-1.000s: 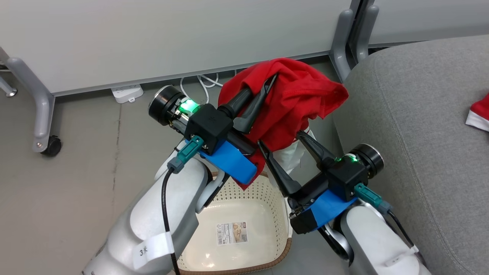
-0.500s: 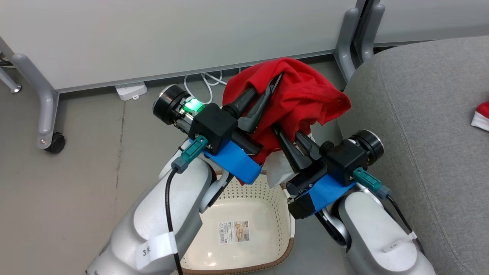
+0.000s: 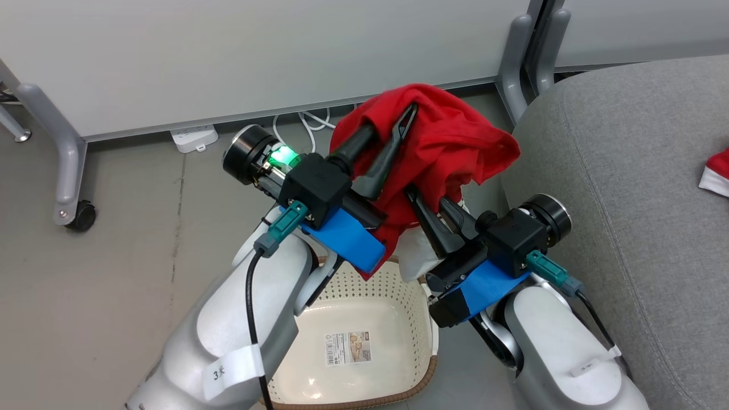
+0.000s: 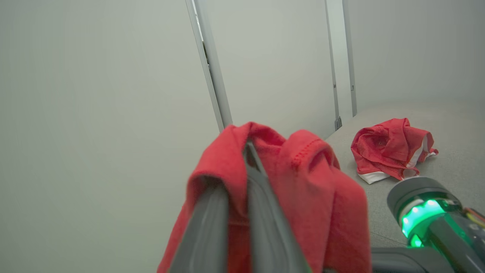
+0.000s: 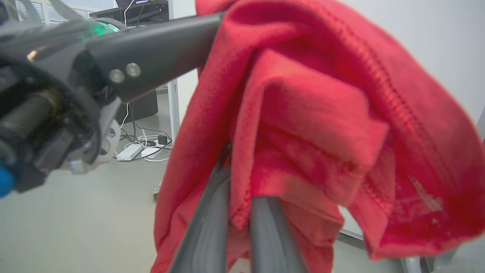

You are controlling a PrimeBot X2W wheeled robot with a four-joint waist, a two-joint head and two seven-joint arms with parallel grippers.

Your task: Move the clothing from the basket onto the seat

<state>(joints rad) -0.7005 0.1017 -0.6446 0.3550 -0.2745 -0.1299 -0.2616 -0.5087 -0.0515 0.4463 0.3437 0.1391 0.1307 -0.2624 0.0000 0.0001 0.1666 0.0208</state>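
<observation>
Two grips on red garment (image 3: 455,142) above basket (image 3: 393,287): left gripper (image 3: 393,121) clamped, right gripper (image 3: 428,200) closed, previously spread.

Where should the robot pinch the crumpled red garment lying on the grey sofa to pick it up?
Probably the humped, bunched fold at the middle of the red garment, coming straight down from above. It lies in a crumpled heap on the flat sofa seat, so that fold sticks up, while its white-trimmed edges lie flat on the cushion and look harder to get under.
</observation>
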